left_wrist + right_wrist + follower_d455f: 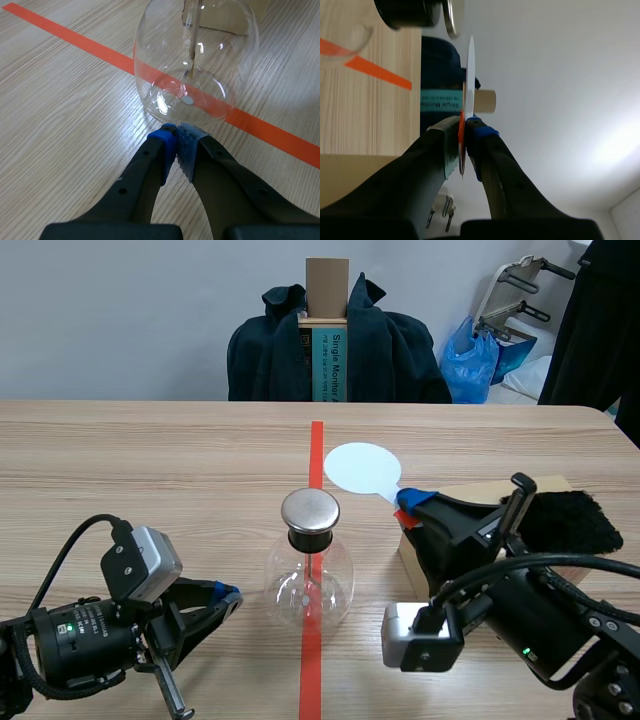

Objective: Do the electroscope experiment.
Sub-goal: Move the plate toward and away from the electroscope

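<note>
Right hand (408, 505) mostly covers white disc's (362, 469) handle (461, 128).

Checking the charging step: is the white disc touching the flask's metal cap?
No: the white disc in the right gripper is clear of the metal cap, table showing between.

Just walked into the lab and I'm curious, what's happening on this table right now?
The right tool is shut on the stem of a pale disc, holding it in the air close to the metal cap of the glass flask. The left tool is shut on nothing, its tips right by the flask's base. A black cloth lies by the right arm.
</note>
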Action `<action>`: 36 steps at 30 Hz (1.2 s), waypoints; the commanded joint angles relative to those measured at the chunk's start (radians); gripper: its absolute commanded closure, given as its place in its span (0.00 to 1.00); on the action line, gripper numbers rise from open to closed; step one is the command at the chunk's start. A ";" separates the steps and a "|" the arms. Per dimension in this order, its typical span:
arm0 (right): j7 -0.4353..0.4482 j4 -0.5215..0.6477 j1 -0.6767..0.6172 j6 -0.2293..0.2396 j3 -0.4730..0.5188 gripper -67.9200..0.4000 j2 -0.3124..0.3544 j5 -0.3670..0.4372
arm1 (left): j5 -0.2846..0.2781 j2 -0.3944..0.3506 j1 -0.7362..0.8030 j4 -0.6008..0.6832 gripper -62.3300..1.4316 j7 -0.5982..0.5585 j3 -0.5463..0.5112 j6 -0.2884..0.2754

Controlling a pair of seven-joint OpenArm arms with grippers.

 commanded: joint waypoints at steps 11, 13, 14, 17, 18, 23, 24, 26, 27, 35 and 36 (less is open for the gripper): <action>0.181 0.016 0.006 -0.037 0.012 0.98 0.005 0.006 | -0.011 -0.005 -0.003 0.024 0.93 -0.014 -0.002 -0.002; 0.198 0.016 0.006 -0.038 0.012 0.98 0.005 0.006 | -0.011 -0.005 -0.003 0.024 0.93 -0.014 -0.002 -0.002; 0.202 0.016 0.006 -0.038 0.012 0.98 0.005 0.006 | -0.011 -0.005 -0.003 0.024 0.93 -0.014 -0.002 -0.002; 0.207 0.016 0.006 -0.038 0.012 0.98 0.005 0.006 | -0.011 -0.005 -0.003 0.024 0.93 -0.014 -0.002 -0.002; 0.208 0.016 0.006 -0.038 0.012 0.98 0.005 0.006 | -0.011 -0.005 -0.003 0.024 0.93 -0.014 -0.002 -0.002; 0.211 0.016 0.006 -0.038 0.011 0.98 0.005 0.006 | -0.011 -0.005 -0.003 0.024 0.93 -0.014 -0.002 -0.002; 0.211 0.016 0.006 -0.038 0.011 0.98 0.005 0.006 | -0.011 -0.005 -0.003 0.024 0.93 -0.014 -0.002 -0.002; 0.211 0.016 0.006 -0.038 0.011 0.98 0.005 0.006 | -0.011 -0.005 -0.003 0.024 0.93 -0.014 -0.002 -0.002; 0.211 0.016 0.006 -0.038 0.011 0.98 0.005 0.006 | -0.011 -0.005 -0.003 0.024 0.93 -0.014 -0.002 -0.002; 0.210 0.016 0.006 -0.038 0.011 0.98 0.005 0.006 | -0.011 -0.005 -0.003 0.024 0.93 -0.014 -0.002 -0.002; 0.205 0.016 0.006 -0.038 0.012 0.98 0.005 0.006 | -0.011 -0.005 -0.003 0.024 0.93 -0.014 -0.002 -0.002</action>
